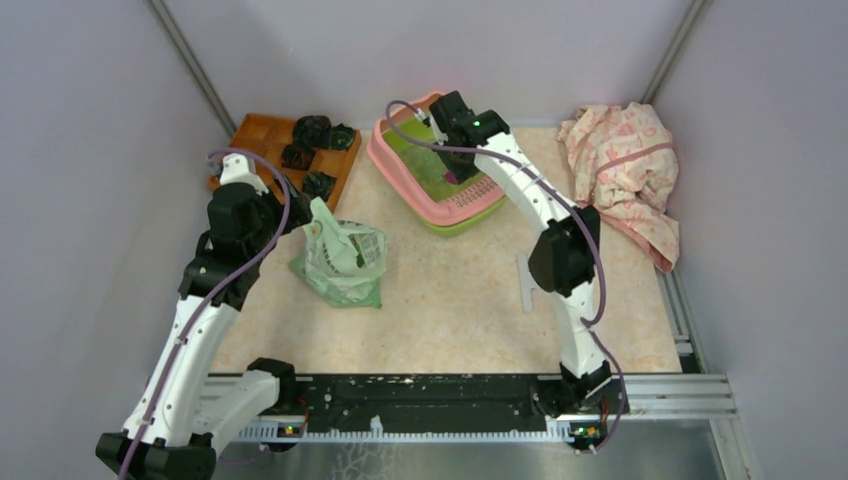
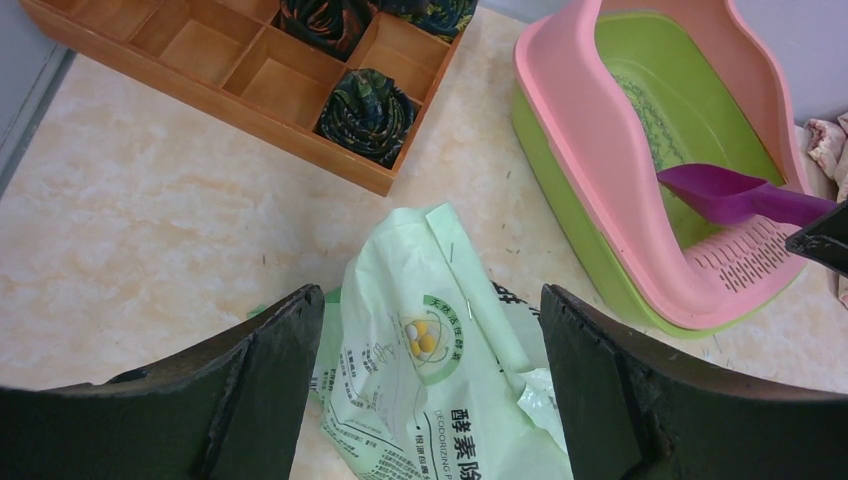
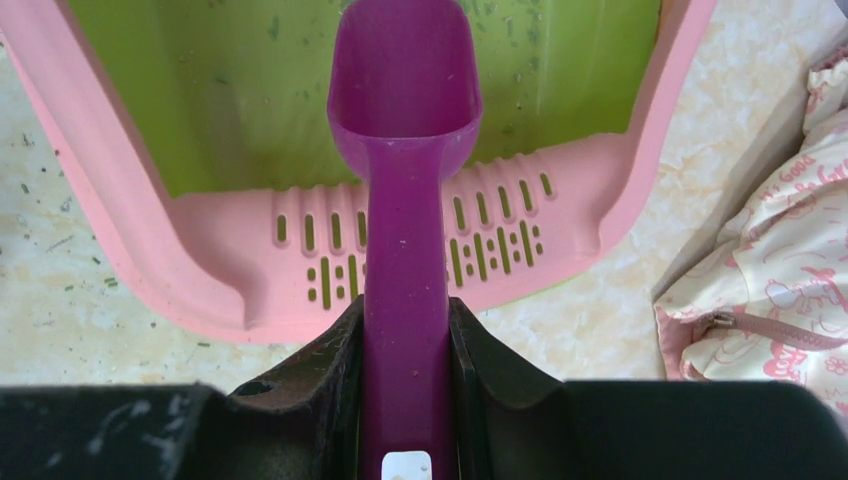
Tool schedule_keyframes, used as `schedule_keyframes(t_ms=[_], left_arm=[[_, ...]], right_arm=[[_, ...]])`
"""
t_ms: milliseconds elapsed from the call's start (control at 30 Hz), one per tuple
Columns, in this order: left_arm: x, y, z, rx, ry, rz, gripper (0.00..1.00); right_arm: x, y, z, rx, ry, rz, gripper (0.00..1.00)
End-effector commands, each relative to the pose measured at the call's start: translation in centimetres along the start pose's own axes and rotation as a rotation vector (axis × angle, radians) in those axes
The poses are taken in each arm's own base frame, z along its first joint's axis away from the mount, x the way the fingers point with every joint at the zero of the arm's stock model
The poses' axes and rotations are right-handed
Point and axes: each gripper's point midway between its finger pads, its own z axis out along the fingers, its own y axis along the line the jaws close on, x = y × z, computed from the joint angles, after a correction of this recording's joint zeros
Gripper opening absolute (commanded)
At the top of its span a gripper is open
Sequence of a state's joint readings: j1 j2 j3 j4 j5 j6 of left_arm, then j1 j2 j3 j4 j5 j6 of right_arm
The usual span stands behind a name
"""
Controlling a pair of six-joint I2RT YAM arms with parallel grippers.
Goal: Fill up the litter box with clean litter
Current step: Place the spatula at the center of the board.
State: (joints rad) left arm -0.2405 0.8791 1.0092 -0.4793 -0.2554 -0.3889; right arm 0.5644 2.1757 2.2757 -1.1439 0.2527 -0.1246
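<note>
Litter box [image 1: 392,172] is at the far middle of the table [image 1: 460,300], between the wooden tray [image 1: 262,135] and a bunched-up pink cloth [image 1: 625,170]. My right gripper [image 3: 405,320] has the handle of a purple scoop [image 3: 404,90] pinched tight, with the bowl hanging over the green basin just past the slotted grate. Only a thin speckle of litter [image 2: 655,125] shows on the basin floor. My left gripper [image 2: 430,320] is spread wide above the green bag [image 2: 440,400], gripping nothing.

left arm [image 1: 190,340], right arm [image 1: 520,185]: white shells, black joints | cables [image 1: 270,215]: purple, along both | left tool [image 2: 430,300], right tool [image 3: 405,315]: black, dusty fingers [image 2: 270,400] | green light [image 1: 477,124]: right wrist
</note>
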Motion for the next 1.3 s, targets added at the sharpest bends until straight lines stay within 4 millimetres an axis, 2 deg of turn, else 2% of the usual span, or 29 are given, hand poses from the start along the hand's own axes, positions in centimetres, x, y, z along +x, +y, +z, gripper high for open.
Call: schedule_keyframes(t_ms=[0,133,267,333,433,533,567,700,867,967,1067,1200,1267], left_arm=[[-1.0,-0.7,-0.4,0.026,-0.017,0.002,0.85],[-1.1,-0.7,-0.5,0.024,-0.017,0.003,0.85],[-1.1,-0.7,-0.5,0.022,-0.015,0.006,0.85],[-0.9,-0.6,-0.4,0.02,-0.013,0.008,0.85],[-0.7,-0.5,-0.3,0.019,-0.008,0.007,0.85],[-0.5,-0.5,-0.3,0.02,-0.006,0.004,0.85],[-0.4,-0.5,-0.2,0.021,-0.005,0.005,0.85],[-0.1,-0.6,-0.1,0.026,0.0,0.001,0.85],[0.0,-0.6,0.0,0.03,0.001,0.002,0.85],[0.2,-0.6,0.0,0.035,0.003,-0.001,0.85],[0.5,-0.7,0.1,0.04,0.009,-0.004,0.85],[0.5,-0.7,0.0,0.042,0.006,-0.006,0.85],[0.4,-0.7,-0.1,0.042,0.002,-0.005,0.85]], right_arm=[[-3.8,-2.9,-6.2,0.072,-0.254,0.067,0.0],[-3.8,-3.3,-7.5,0.089,-0.387,0.114,0.0],[-1.8,-3.7,-7.7,0.071,-0.478,0.18,0.0],[-1.1,-4.3,-8.9,0.069,-0.573,0.23,0.0],[1.3,-4.5,-10.0,0.033,-0.66,0.311,0.0],[4.3,-5.2,-11.3,0.091,-0.739,0.349,0.0],[6.3,-5.2,-10.5,0.113,-0.723,0.38,0.0],[11.9,-6.4,-9.7,0.229,-0.681,0.474,0.0],[18.0,-8.0,-7.9,0.245,-0.598,0.685,0.0],[20.2,-8.4,-6.9,0.219,-0.573,0.804,0.0],[21.5,-8.5,-5.6,0.199,-0.52,0.913,0.0],[22.4,-7.2,-3.4,0.151,-0.415,0.964,0.0],[23.0,-6.3,-2.5,0.125,-0.382,0.972,0.06]])
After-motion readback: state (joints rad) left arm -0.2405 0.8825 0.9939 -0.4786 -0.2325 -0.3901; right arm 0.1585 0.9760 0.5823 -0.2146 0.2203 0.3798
